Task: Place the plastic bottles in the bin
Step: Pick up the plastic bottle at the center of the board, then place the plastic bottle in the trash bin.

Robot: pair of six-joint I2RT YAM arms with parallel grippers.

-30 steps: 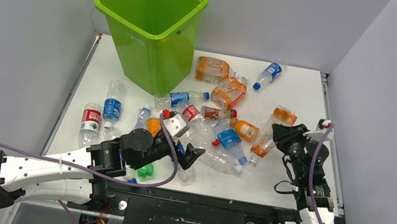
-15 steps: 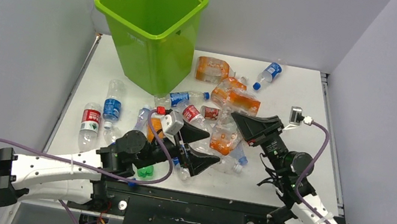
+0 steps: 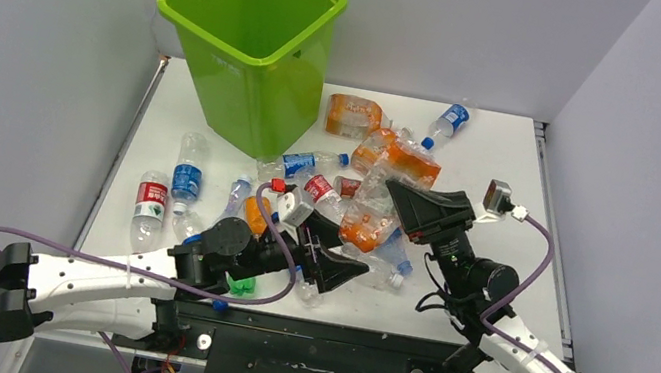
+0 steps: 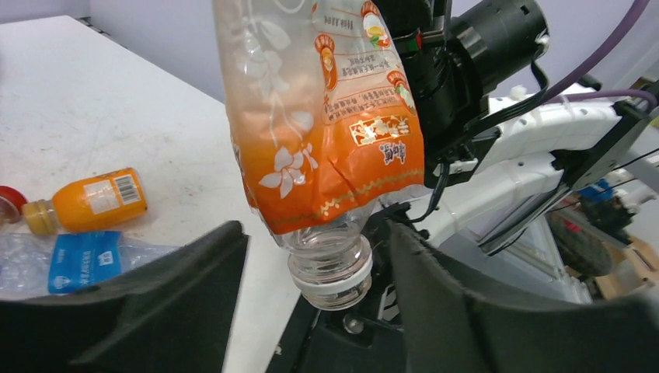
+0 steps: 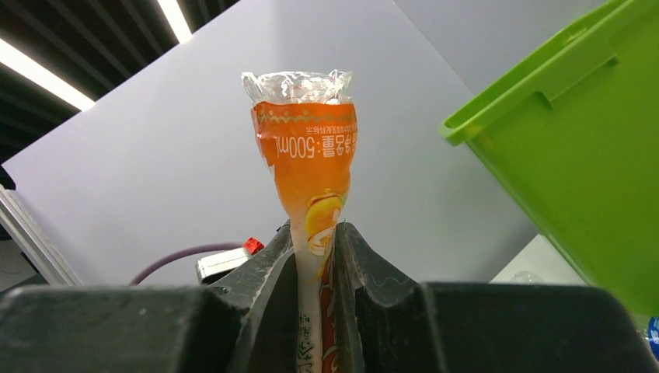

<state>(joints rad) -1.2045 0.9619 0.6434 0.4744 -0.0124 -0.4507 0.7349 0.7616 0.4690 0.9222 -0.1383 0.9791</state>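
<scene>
My right gripper (image 3: 397,198) is shut on a crushed clear bottle with an orange label (image 3: 369,208), pinching its flattened body and holding it off the table, neck down. In the right wrist view the bottle (image 5: 311,163) rises between the shut fingers of that gripper (image 5: 317,233). My left gripper (image 3: 348,250) is open at the bottle's lower end. In the left wrist view the capless neck (image 4: 330,268) hangs between the two fingers of the left gripper (image 4: 317,260), with a gap on each side. The lime-green bin (image 3: 249,41) stands at the back left.
Several plastic bottles lie on the white table (image 3: 501,175): blue-labelled (image 3: 188,178), red-labelled (image 3: 150,199), orange ones (image 3: 353,115) and one at the back (image 3: 447,122). A small orange bottle (image 4: 87,200) and a blue-labelled one (image 4: 78,260) lie left of my left fingers. Grey walls enclose three sides.
My right arm lifted the orange-labelled bottle from the table's right side and swung it to the centre. My left gripper moved right to its neck, and its jaws have narrowed.
</scene>
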